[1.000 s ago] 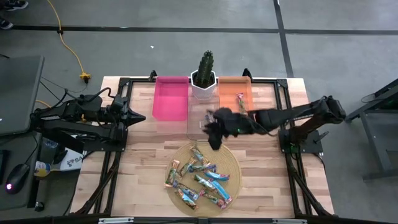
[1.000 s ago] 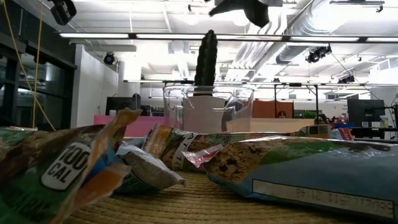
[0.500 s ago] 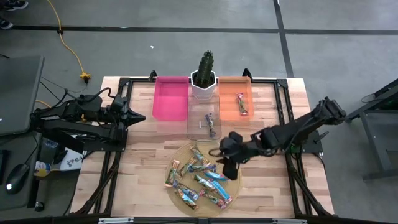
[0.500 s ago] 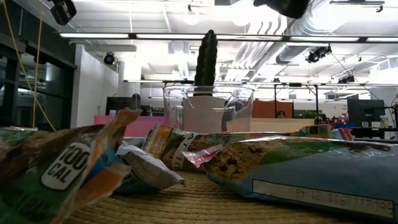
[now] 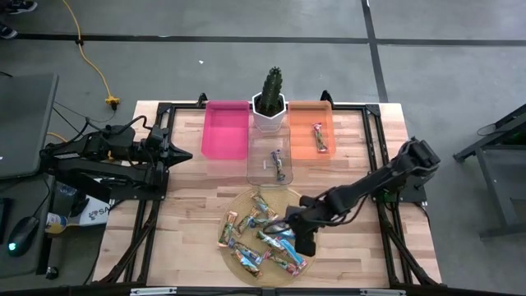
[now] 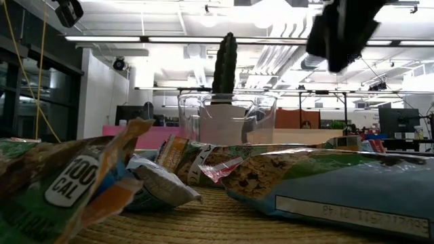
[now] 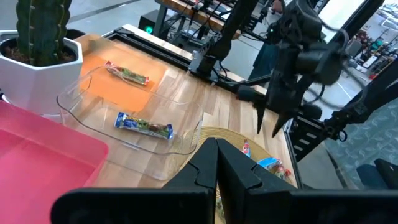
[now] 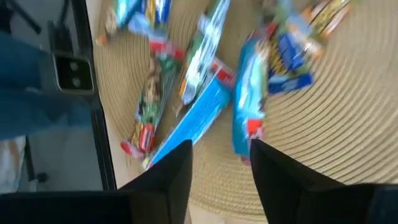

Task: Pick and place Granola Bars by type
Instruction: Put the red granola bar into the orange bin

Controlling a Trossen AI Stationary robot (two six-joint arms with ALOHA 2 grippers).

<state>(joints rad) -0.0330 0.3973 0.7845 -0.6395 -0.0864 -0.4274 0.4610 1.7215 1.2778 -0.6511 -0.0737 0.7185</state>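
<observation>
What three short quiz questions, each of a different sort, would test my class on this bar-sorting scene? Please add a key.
1. True or false: the pink bin holds a bar.
2. Multiple choice: the right claw hangs over (A) the orange bin, (B) the round woven mat, (C) the cactus pot.
3. Fill in: the clear bin holds ___ bar.

Key
1. False; the pink bin shows no bar.
2. B; its fingers stand apart above the pile of bars.
3. One; the orange bin also holds one. The left claw waits shut at the table's left edge.
</observation>
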